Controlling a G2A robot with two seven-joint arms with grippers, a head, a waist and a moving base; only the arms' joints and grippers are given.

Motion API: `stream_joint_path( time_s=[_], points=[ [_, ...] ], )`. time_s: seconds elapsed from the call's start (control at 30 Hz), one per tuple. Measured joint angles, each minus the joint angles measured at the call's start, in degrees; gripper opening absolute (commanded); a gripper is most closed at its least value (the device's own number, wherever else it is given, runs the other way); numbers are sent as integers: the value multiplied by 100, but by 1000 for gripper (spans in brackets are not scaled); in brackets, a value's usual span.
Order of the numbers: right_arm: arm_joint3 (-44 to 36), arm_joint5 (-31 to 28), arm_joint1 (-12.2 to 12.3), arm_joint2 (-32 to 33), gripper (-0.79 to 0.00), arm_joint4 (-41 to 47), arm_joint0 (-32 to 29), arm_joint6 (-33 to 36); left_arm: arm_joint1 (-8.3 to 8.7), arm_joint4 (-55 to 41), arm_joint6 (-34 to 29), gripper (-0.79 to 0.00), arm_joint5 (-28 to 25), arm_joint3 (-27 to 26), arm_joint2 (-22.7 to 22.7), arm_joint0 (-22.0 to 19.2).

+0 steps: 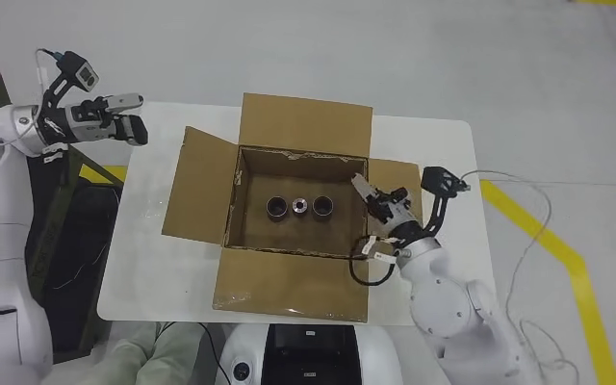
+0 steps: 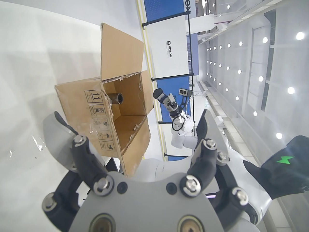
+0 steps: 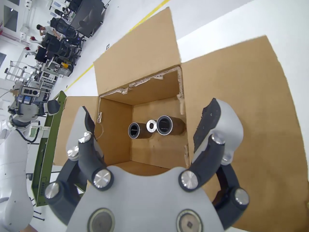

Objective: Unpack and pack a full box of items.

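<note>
An open cardboard box (image 1: 204, 188) stands mid-table with its flaps spread. On its floor lie two dark metal cylinders (image 1: 277, 207) (image 1: 321, 206) with a smaller silver ring-faced part (image 1: 299, 206) between them. My right gripper (image 1: 372, 192) hangs open over the box's right edge, empty; its wrist view looks down on the cylinders (image 3: 135, 130) (image 3: 166, 125) and the silver part (image 3: 151, 125) between its fingers (image 3: 212, 117). My left gripper (image 1: 138, 117) is open and empty, off the table's far left corner. From its wrist view (image 2: 132, 126) the box (image 2: 79, 102) and one cylinder (image 2: 117, 98) show.
The white table (image 1: 433, 144) has bare room around the box, most to the left. A green rack (image 3: 45, 146) and dark gear (image 1: 82, 226) stand beside the table's left edge. A cable (image 1: 520, 192) trails from the right arm.
</note>
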Motion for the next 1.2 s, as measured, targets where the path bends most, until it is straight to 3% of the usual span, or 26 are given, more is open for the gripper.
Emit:
stream_joint_path(
  time_s=[0.23, 0.5, 1.2],
  points=[
    [265, -60, -106, -557, 0, -225, 735, 666, 186, -354, 0, 0, -274, 436, 242, -197],
    [685, -12, -204, -998, 0, -685, 1312, 1179, 193, -407, 0, 0, -322, 487, 272, -224],
    [752, -127, -201, -1034, 0, -778, 1346, 1279, 193, -407, 0, 0, -322, 487, 272, -224]
  ],
)
